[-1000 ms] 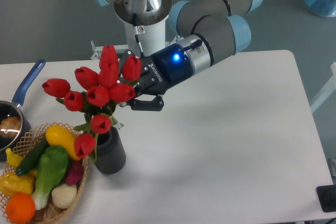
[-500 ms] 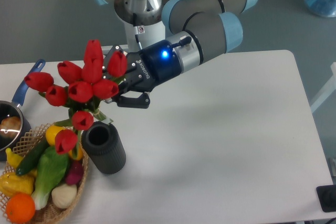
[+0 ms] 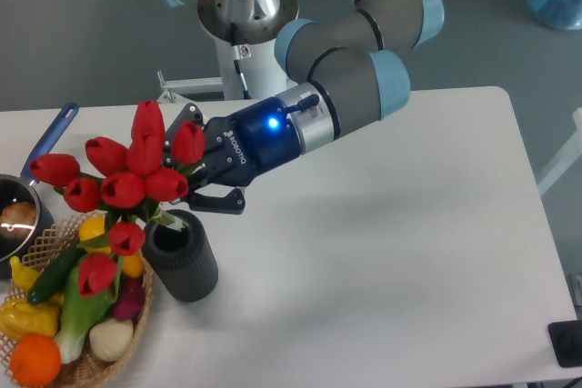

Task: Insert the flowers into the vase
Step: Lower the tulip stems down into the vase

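My gripper [image 3: 202, 161] is shut on the flowers [image 3: 127, 179], a bunch of red tulip buds on green stems that fans out to its left. The buds hang above and to the left of the vase [image 3: 185, 265], a short dark grey ribbed cylinder standing upright on the white table. The green stem ends and leaves reach the left rim of the vase's round mouth; whether they are inside I cannot tell. The two lowest buds droop over the basket.
A wicker basket [image 3: 86, 370] of colourful vegetables touches the vase's left side. A blue-handled saucepan [image 3: 44, 150] sits at the far left edge. The robot base [image 3: 241, 52] stands behind, and a black object [image 3: 568, 344] lies at the table's front right corner.
The gripper carried the flowers leftward. The bunch came off the vase, exposing its mouth, and now its stems sit at the mouth's left rim.
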Tool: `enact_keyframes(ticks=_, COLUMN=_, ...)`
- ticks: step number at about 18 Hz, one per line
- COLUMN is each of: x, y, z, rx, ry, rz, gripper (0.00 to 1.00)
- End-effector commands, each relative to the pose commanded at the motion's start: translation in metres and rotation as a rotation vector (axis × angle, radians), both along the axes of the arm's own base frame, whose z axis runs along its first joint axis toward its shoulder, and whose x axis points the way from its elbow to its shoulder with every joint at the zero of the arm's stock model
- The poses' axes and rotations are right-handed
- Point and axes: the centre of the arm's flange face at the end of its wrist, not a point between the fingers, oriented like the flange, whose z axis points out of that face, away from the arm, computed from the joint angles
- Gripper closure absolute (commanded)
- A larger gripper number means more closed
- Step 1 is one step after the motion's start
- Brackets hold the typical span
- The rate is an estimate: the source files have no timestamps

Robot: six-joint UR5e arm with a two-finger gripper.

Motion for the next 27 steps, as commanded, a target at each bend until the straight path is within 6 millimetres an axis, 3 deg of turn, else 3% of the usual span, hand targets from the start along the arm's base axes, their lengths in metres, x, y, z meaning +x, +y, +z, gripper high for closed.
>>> enact_keyframes(ticks=7, x=0.003, y=0.008, z=-0.032, rx=-0.013, ry=0.004, rz=-0.009, gripper=1.00)
enact_keyframes(ticks=13, x=0.014, y=0.000, z=-0.078, rx=-0.041, ry=0.031, rz=-0.002, gripper=1.00)
enact_keyframes(ticks=18, x=0.021, y=-0.002, z=-0.095, rx=-0.048, ry=0.036, rz=-0.005, gripper=1.00)
enact_keyframes(ticks=23, x=0.026, y=-0.012, z=-0.132, rx=-0.066, ry=0.082, rz=0.003, gripper=0.98)
enact_keyframes(ticks=27, x=0.028, y=-0.015, z=-0.139, rx=-0.066, ry=0.090, rz=0.003, gripper=0.96)
